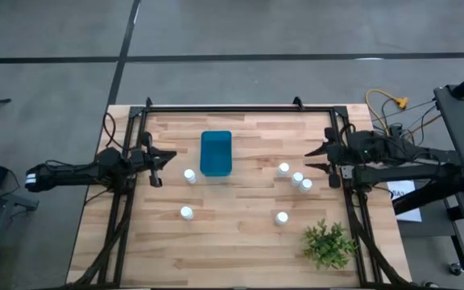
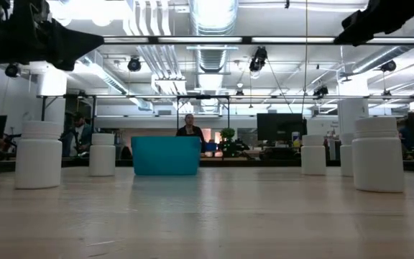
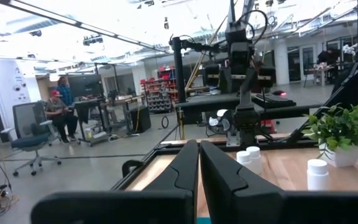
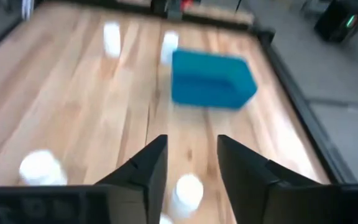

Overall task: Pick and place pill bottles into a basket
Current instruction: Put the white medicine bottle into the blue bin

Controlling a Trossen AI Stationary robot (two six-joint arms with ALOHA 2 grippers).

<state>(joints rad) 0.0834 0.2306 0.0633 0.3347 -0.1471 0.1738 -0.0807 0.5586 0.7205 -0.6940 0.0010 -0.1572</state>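
Overhead, the small blue rectangular plastic basket point(image 1: 216, 153) sits on the pale wooden slatted table point(image 1: 232, 242), toward the far edge and a little left of centre. Nothing can be seen inside it from above.

Six small white cylindrical pill bottles with white caps stand on the table, all outside the basket. One bottle point(image 1: 189, 176) is just beside the basket's near left corner. A second bottle point(image 1: 186, 213) stands nearer the front, well apart from the basket. A third bottle point(image 1: 281, 217) stands alone front right. A cluster of three sits on the right side: one point(image 1: 283, 169), the next point(image 1: 297, 179), the last point(image 1: 306, 185), close together in a slanting line.

Left gripper point(image 1: 158, 167) hangs at the table's left edge, level with the basket. Its dark fingers point(image 3: 179, 171) are pressed together in the left wrist view, with nothing between them.

Right gripper point(image 1: 319, 158) is at the right edge, just beside the three-bottle cluster. In the right wrist view its fingers point(image 4: 148, 165) stand partly apart with a clear gap, gripping nothing; one bottle point(image 4: 188, 191) shows on the wood below the gap.

A small green leafy plant point(image 1: 327, 244) stands at the front right corner.

Low view: people point(image 2: 189, 127) in the room beyond the basket.
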